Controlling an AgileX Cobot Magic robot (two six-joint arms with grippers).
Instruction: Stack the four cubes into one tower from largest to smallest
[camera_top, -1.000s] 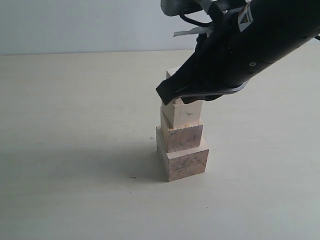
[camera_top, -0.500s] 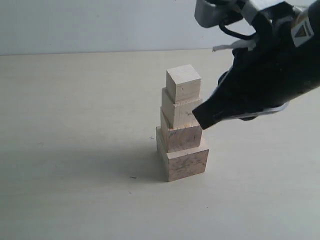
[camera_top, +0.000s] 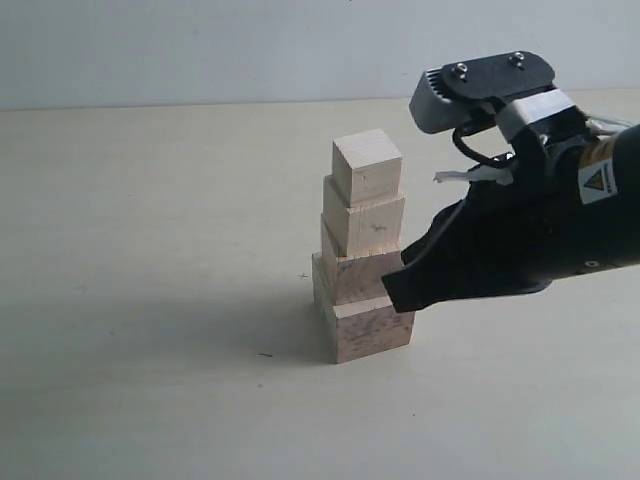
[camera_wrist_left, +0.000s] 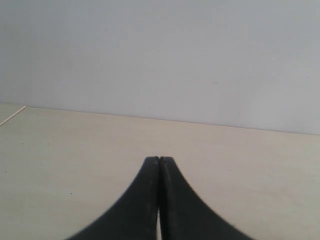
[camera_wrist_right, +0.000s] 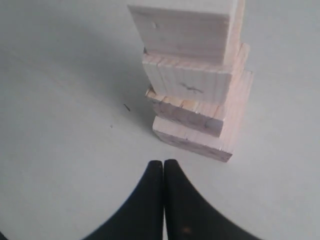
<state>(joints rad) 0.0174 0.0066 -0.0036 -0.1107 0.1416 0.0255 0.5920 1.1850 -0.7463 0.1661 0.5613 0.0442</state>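
Exterior view shows the tower (camera_top: 362, 250) standing upright near the middle of the table (camera_top: 150, 250), with its long axis vertical. The largest cube (camera_top: 372, 330) is the base. On it sits the second cube (camera_top: 365, 272), also speckled, then the paler third cube (camera_top: 364, 222), and the smallest cube (camera_top: 367, 167) is on top. Each cube rests fully on the one under it, though the steps are not even on all sides.

The right gripper (camera_top: 395, 288) comes in from the right, low, and its tips point left toward the two lower cubes. In this view the tips overlap the right edge of the tower. The right wrist view, however, shows a strip of bare table between the right gripper (camera_wrist_right: 163, 165) and the base, so I judge it is just beside the tower and not touching it. Its two fingers are pressed together and nothing is between them.

The left gripper (camera_wrist_left: 159, 161) is also closed and empty. Its camera sees only table and a pale wall (camera_wrist_left: 160, 55), no cube, so the right arm is clearly the nearer one.

The stacking looks finished. As the tower lies straight ahead of the right fingertips, to the left, the safe way for that arm is probably back to the right, away from the column.
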